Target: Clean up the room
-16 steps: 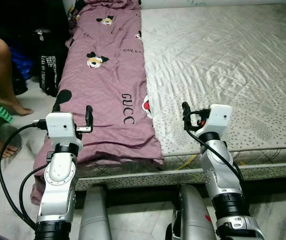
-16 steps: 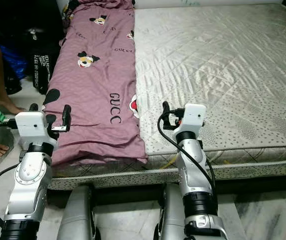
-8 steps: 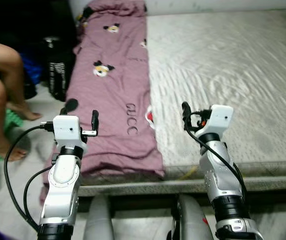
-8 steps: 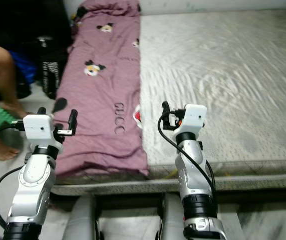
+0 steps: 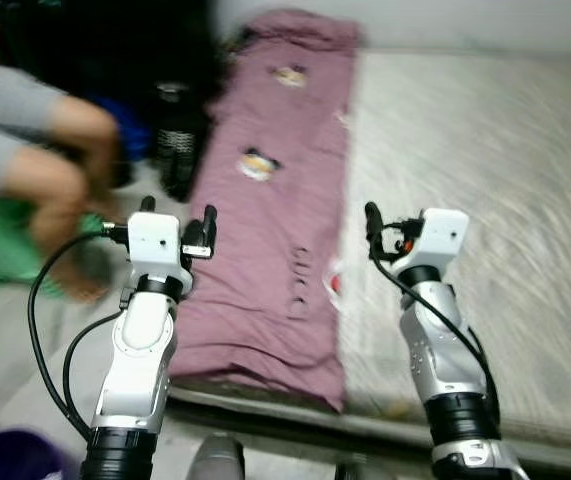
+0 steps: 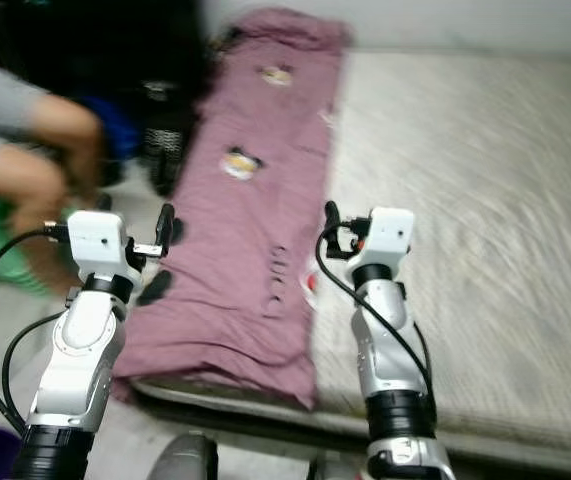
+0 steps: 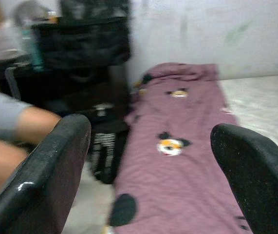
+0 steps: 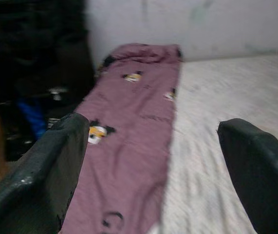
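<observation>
Both arms are reaching forward, bent upward at the elbows, with the left gripper [image 7: 148, 161] and right gripper [image 8: 153, 165] holding their fingers spread wide, grasping nothing

Motion-blurred throughout, sharpest on the arms. Evenly and softly lit over the pale mattress [image 5: 485, 180]; deep shadow at far left behind the person [image 5: 35, 170]. Soft wrist views, near fingers [image 7: 46, 170] defocused, faintly glinting.

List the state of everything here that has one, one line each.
Left gripper: open, empty, raised over the bed's edge.
Right gripper: open, empty, raised over the bed.
Purple blanket: spread flat along the mattress's left side.
Mattress: mostly bare.
Person: seated left of bed.
</observation>
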You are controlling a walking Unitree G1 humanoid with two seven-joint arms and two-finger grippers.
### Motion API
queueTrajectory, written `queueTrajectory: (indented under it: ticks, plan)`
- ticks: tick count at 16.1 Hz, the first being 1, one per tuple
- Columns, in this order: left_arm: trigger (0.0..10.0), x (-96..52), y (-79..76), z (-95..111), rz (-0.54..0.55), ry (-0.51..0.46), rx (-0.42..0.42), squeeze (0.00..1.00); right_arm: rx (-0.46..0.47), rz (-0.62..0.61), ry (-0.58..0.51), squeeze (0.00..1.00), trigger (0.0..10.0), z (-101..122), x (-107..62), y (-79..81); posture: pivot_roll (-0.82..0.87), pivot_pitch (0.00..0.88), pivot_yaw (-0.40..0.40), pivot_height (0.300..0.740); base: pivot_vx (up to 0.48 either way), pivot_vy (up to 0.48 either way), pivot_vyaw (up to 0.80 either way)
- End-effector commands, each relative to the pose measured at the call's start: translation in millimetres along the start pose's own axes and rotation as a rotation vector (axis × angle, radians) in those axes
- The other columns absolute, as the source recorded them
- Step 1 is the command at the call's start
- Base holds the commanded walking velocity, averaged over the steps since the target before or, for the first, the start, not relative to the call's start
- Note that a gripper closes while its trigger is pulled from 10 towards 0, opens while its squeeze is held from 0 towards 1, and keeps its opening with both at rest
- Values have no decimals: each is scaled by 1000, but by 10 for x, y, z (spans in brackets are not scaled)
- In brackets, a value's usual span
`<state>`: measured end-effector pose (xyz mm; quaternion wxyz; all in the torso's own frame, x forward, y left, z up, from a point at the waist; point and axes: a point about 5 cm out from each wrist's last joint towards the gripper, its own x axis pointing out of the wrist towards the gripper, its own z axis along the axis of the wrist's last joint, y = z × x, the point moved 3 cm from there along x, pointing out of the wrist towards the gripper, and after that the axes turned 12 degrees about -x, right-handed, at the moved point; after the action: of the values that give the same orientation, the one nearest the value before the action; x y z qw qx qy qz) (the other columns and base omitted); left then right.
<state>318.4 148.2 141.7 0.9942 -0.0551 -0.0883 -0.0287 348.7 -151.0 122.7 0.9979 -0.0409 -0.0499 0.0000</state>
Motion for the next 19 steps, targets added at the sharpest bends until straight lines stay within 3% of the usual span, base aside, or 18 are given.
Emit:
queueTrajectory:
  ticks: [1, 8, 19]
  plan:
    - [10000, -20, 49, -33, 23, 15, 9, 0, 4, 11, 1, 0, 10000, 15, -17, 32, 52, 0, 34, 740, 0, 0, 0]
    - [10000, -30, 104, -152, 80, 81, 59, 0, -16, 26, 22, 0, 10000, -35, -71, 36, 53, 0, 20, 740, 0, 0, 0]
    - [10000, 8, 6, -162, 25, 85, 23, 0, -11, 12, 61, 0, 10000, -70, -41, 56, 51, 0, 11, 740, 0, 0, 0]
